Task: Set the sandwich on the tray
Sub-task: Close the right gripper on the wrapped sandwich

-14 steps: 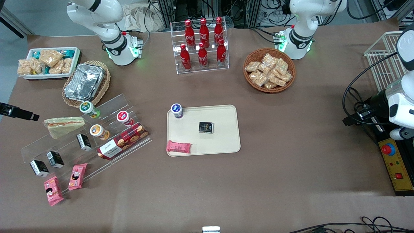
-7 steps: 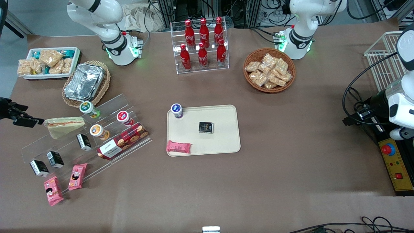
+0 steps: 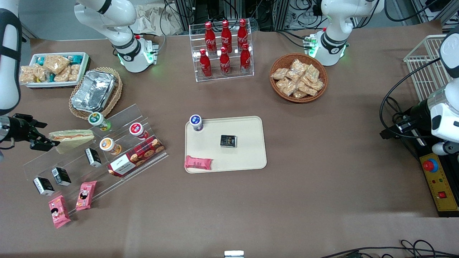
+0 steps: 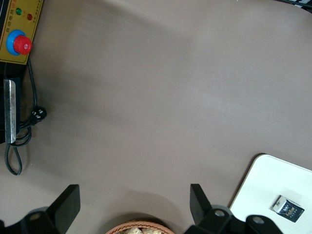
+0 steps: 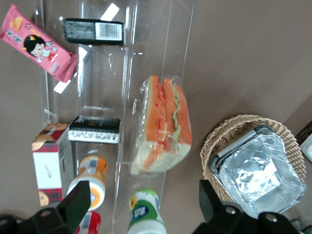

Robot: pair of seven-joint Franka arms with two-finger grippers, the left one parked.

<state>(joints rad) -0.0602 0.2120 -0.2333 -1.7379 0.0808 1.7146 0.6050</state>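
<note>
Front view: end effector [image 3: 46, 138] spread wide just beside the sandwich [image 3: 71, 139] on the clear stepped rack [image 3: 118, 118] at the working arm's end of the desk [image 3: 322, 143], tray [image 3: 251, 150] well apart mid-desk; right wrist view: sandwich [image 5: 163, 126] ahead of open fingers [image 5: 78, 200], holding nothing.

I'm looking at a robotics lab dressed up as a snack shop: a brown-covered table [image 3: 322, 186], an acrylic rack of cola bottles [image 3: 224, 50], a clear stepped display shelf [image 3: 89, 150], a wicker basket of snack packs [image 3: 298, 77], cable tangles [image 3: 287, 14] above, and an emergency-stop box [image 3: 439, 184] at the parked arm's end.
</note>
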